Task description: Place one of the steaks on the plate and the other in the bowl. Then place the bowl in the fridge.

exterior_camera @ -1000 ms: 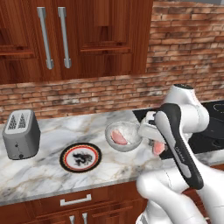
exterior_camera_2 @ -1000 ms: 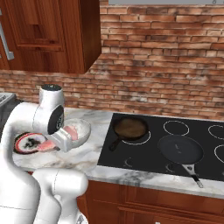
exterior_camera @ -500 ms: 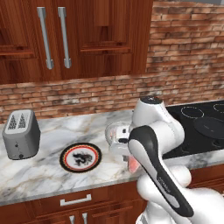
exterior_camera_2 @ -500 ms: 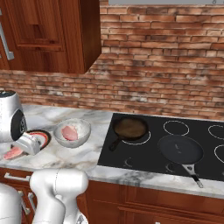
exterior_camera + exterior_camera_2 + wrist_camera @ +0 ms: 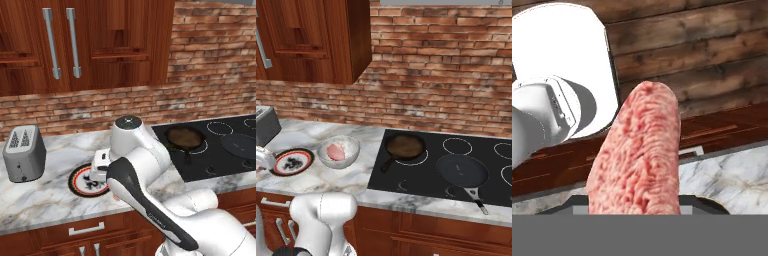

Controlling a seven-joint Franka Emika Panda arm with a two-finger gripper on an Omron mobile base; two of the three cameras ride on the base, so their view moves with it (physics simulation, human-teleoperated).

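No readable text or labels

A home kitchen is shown, rendered rather than filmed; a red-brown brick back wall (image 5: 446, 65) is seen behind a white, grey-veined marble counter (image 5: 346, 180); dark reddish wooden wall cupboards (image 5: 95, 45) with long grey bar handles are hung above it, and matching wooden drawers (image 5: 85, 231) are fitted below; a flat black glass hob (image 5: 456, 165) with ringed burners is set into the counter, and two black frying pans (image 5: 405, 146) are placed on it; a boxy grey metal toaster (image 5: 24, 152) is stood on the marble.
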